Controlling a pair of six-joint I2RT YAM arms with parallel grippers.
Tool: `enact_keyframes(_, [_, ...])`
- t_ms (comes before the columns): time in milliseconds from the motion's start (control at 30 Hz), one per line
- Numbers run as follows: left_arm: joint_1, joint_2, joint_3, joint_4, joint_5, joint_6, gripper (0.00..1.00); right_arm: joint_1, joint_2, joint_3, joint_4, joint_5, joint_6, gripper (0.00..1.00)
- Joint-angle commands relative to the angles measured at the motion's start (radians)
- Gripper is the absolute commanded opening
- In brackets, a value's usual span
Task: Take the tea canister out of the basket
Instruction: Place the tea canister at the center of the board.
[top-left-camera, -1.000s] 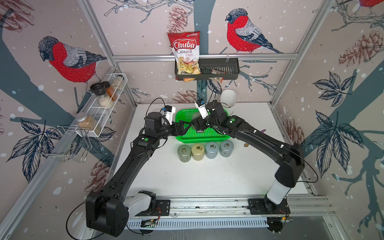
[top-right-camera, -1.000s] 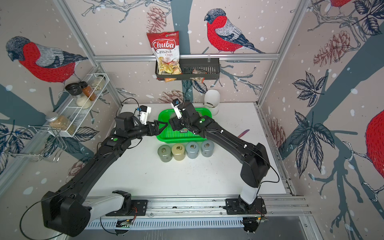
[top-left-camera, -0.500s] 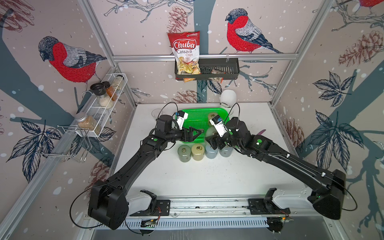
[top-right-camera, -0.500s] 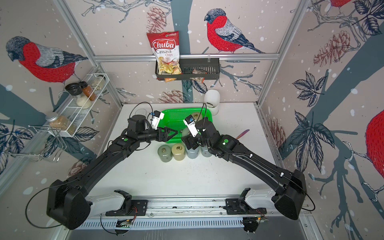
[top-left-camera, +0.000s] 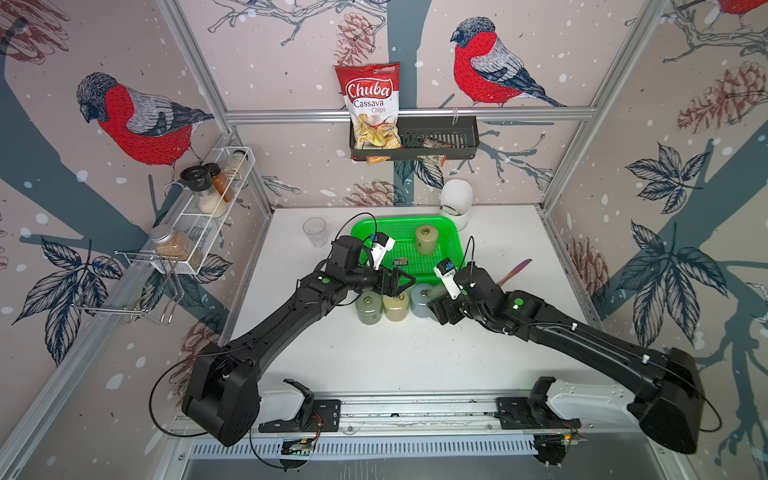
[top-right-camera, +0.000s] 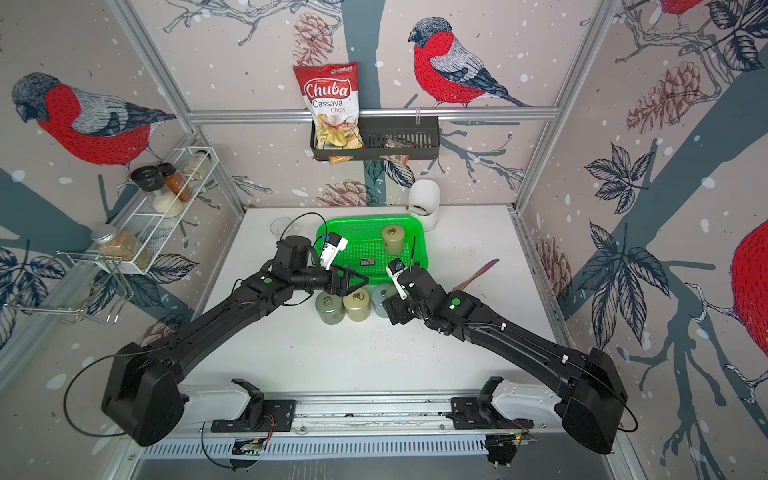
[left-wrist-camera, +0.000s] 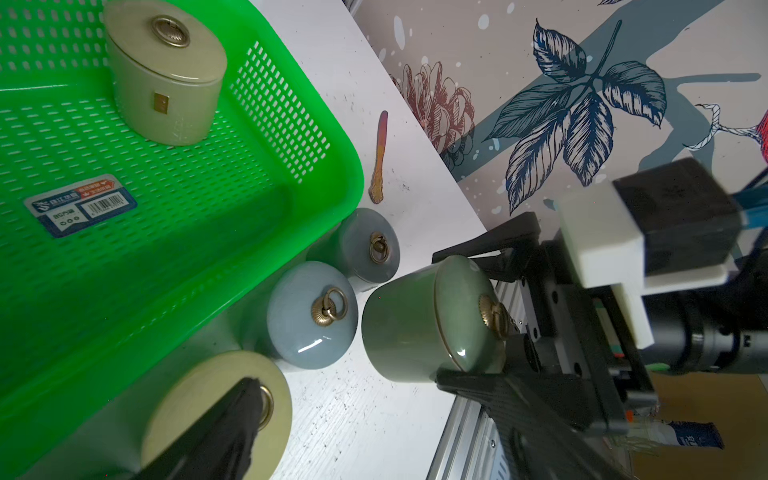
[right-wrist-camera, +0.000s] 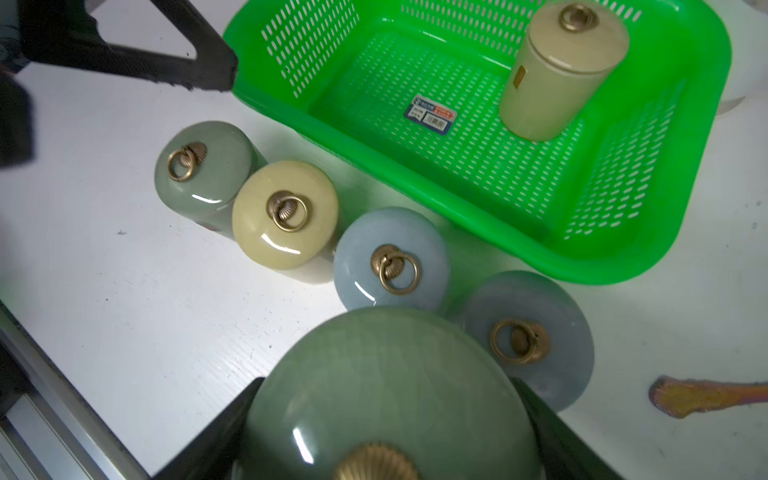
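Note:
The green basket (top-left-camera: 453, 245) (top-right-camera: 419, 237) stands at the back of the table with one beige canister (top-left-camera: 427, 239) (right-wrist-camera: 561, 70) upright in its far right corner. My right gripper (right-wrist-camera: 386, 395) is shut on a dark green tea canister (left-wrist-camera: 415, 324), gripped at the lid and held tilted outside the basket, just in front of a light blue canister (right-wrist-camera: 390, 257) and a grey-blue one (right-wrist-camera: 528, 340). My left gripper (top-left-camera: 405, 282) is open and empty above the basket's front rim. One of its fingers (left-wrist-camera: 216, 432) overlaps a yellow canister (right-wrist-camera: 286, 214).
A green canister (top-left-camera: 368, 306) stands left of the yellow one (top-left-camera: 395, 305) in a row before the basket. A glass (top-left-camera: 314, 230), a white jar (top-left-camera: 456, 203) and a flat orange utensil (top-left-camera: 513, 270) lie around the basket. A black rack (top-left-camera: 440, 139) and a wire rack (top-left-camera: 199, 216) hang on the walls.
My right gripper has come out of the basket toward the front with the dark green canister. My left gripper has swung right, from the basket's left side to its front rim.

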Motion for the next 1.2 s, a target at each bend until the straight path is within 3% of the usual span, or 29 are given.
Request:
enact_keyframes(0, [-0.006,0.014,-0.001,0.003,-0.004,0.027,0.91,0.015,-0.016,-0.034,0.095,0.007,0.054,0.00])
enact_keyframes(533, [-0.007,0.025,-0.019,0.040,-0.022,0.017,0.91,0.114,0.028,-0.220,0.311,0.080,0.139,0.00])
enact_keyframes(1167, [-0.006,0.039,-0.026,0.037,-0.044,0.020,0.91,0.137,0.162,-0.239,0.450,0.105,0.160,0.00])
